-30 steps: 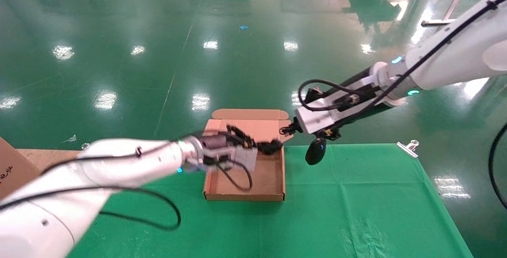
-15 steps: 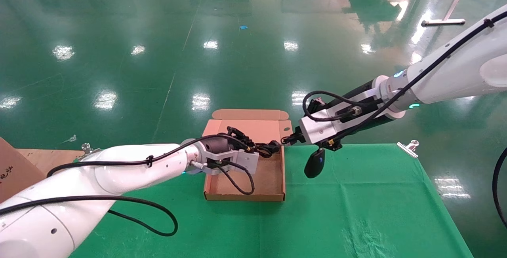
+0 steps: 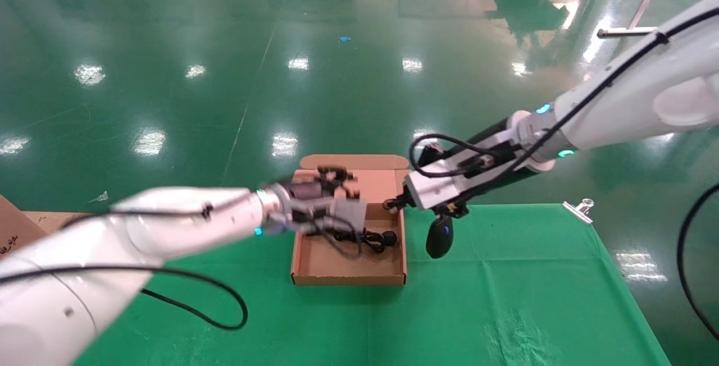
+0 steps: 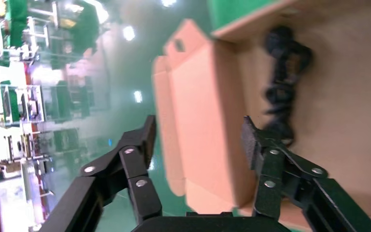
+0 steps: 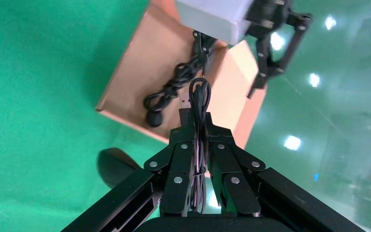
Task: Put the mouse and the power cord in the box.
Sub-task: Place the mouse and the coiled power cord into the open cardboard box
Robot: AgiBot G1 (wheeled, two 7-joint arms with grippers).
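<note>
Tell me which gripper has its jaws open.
The left gripper, above the box, jaws spread and empty; the right gripper is shut on the mouse's cable.

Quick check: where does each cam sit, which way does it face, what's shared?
Head view: on the robot's head, looking forward and down at the box on the green cloth; both white arms show, the mouse hanging under the right one.
Left wrist view: behind the left claw, fingers spread, facing the box lid.
Right wrist view: behind the right claw, shut on the mouse's cable, looking down into the box.
Shared: all three show the box and the power cord lying inside it.
</note>
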